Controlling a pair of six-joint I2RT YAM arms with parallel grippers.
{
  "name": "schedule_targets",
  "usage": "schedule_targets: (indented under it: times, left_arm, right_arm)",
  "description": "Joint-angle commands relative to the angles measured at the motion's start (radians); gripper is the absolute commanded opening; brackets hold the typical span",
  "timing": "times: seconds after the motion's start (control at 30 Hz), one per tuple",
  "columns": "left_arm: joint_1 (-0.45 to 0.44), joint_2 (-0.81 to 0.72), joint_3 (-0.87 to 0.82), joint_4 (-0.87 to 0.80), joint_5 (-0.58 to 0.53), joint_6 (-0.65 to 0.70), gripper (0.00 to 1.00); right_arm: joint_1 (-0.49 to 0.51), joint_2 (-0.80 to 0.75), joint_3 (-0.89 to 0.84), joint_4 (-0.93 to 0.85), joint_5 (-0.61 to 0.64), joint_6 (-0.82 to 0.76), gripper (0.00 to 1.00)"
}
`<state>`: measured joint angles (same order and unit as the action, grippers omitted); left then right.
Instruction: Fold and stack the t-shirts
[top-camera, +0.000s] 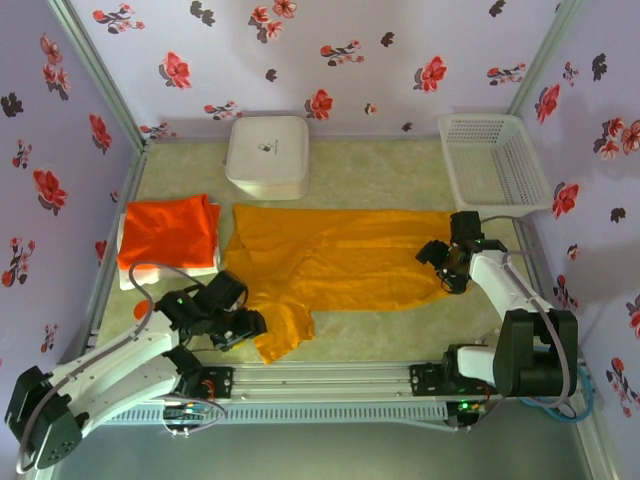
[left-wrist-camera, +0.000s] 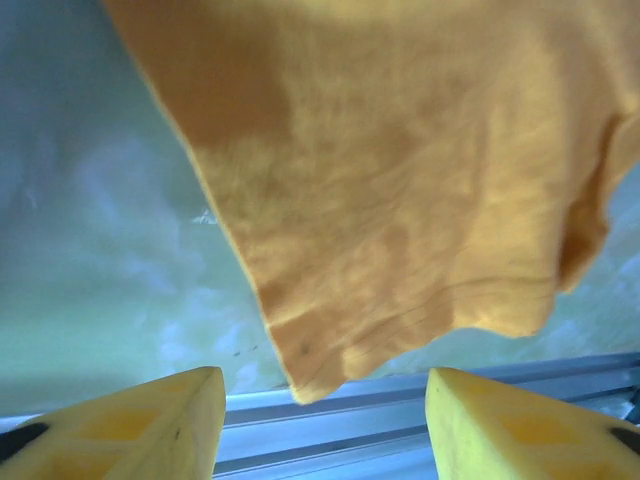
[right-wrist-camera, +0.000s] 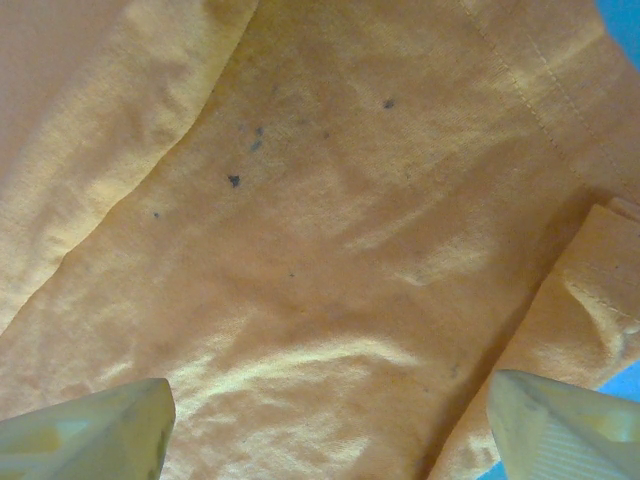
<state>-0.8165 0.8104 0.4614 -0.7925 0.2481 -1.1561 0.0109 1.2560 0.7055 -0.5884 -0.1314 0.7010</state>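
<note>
We start with the table (top-camera: 390, 175), where the mustard t-shirt (top-camera: 335, 262) lies spread flat across the middle, its length running left to right and one sleeve (top-camera: 282, 335) reaching toward the near rail (top-camera: 340, 385). Just beside it on the left, the red-orange t-shirt (top-camera: 168, 230) sits folded on top of the white t-shirt (top-camera: 128, 272), so we judge the mustard one is the last to fold. It is thin, soft, light cloth. It will hold no shape of its own, will sag and wrinkle wherever it is unsupported, and will likely drag on the table rather than slide cleanly, so a lift from one point would bunch it. We would take it at two edges at once, pinching stitched hem rather than open fabric, since the doubled cloth gives the fingers more to bite. The right gripper (right-wrist-camera: 330, 385) hovers over the shirt's right end with its jaws spread wide and nothing between them, a stitched hem (right-wrist-camera: 545, 105) close by. The left gripper (left-wrist-camera: 325, 380) is likewise parted and empty, just short of the sleeve's edge, the nearest good hold.
</note>
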Motion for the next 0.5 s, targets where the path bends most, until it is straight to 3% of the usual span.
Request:
schedule_targets:
  times: [0.0, 0.17, 0.33, 0.47]
  left_arm:
    - [-0.073, -0.007, -0.038, 0.038, 0.012, -0.175, 0.48]
    - [-0.169, 0.061, -0.059, 0.161, 0.001, -0.269, 0.38]
    - [-0.216, 0.148, -0.061, 0.243, -0.012, -0.301, 0.36]
    - [-0.234, 0.189, -0.036, 0.203, -0.031, -0.293, 0.35]
  right_arm:
    - [-0.006, 0.002, -0.004, -0.012, 0.013, 0.006, 0.82]
    - [-0.007, -0.014, -0.006, -0.025, 0.027, 0.009, 0.82]
    - [-0.006, -0.022, -0.005, -0.031, 0.032, 0.008, 0.82]
    - [-0.008, -0.026, 0.001, -0.061, 0.053, 0.003, 0.82]
